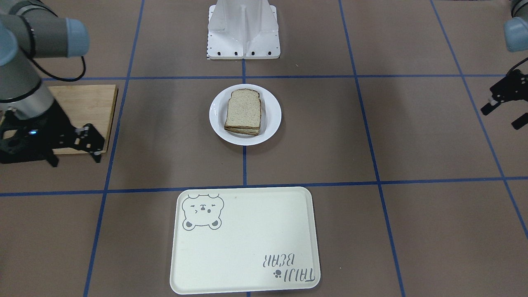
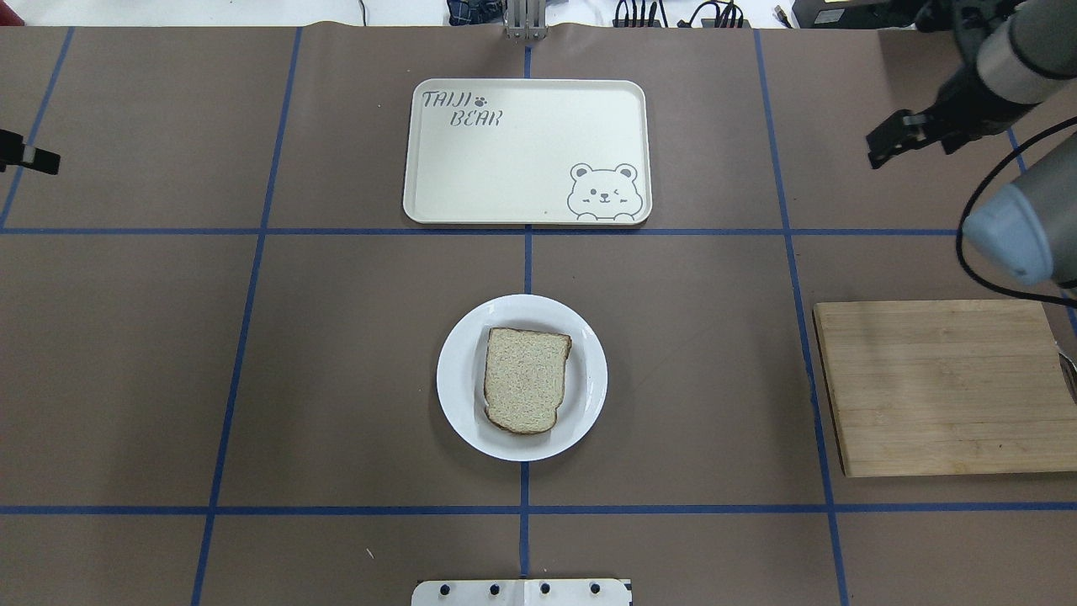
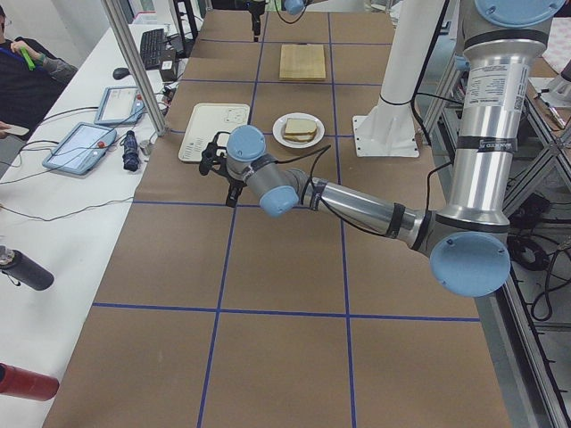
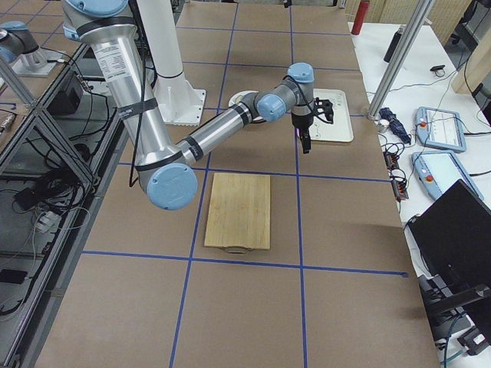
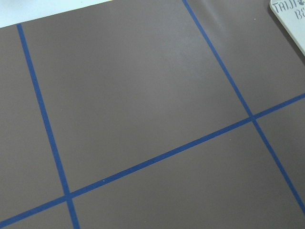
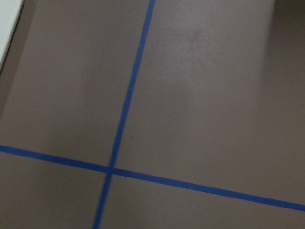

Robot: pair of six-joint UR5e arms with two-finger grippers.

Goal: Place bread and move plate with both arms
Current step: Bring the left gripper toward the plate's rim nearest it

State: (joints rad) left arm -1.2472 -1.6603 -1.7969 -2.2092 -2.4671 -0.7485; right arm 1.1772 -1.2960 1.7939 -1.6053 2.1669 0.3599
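The bread (image 1: 243, 109) is a pale speckled slice with a dark crust. It lies flat on the round white plate (image 1: 273, 119) at the table's middle, and more slice edges show under it. Both also show in the overhead view: bread (image 2: 526, 379), plate (image 2: 591, 379). My left gripper (image 1: 501, 117) hovers open and empty far off at the table's side; only its tip (image 2: 29, 158) shows overhead. My right gripper (image 1: 76, 159) is open and empty over the bare table beside the wooden board, far from the plate, and shows overhead (image 2: 892, 139).
A cream tray with a bear drawing (image 2: 526, 151) lies beyond the plate, nothing on it. A bamboo cutting board (image 2: 942, 387) lies on my right side. The white robot base (image 2: 522, 592) stands at the near edge. Blue tape lines cross the brown table.
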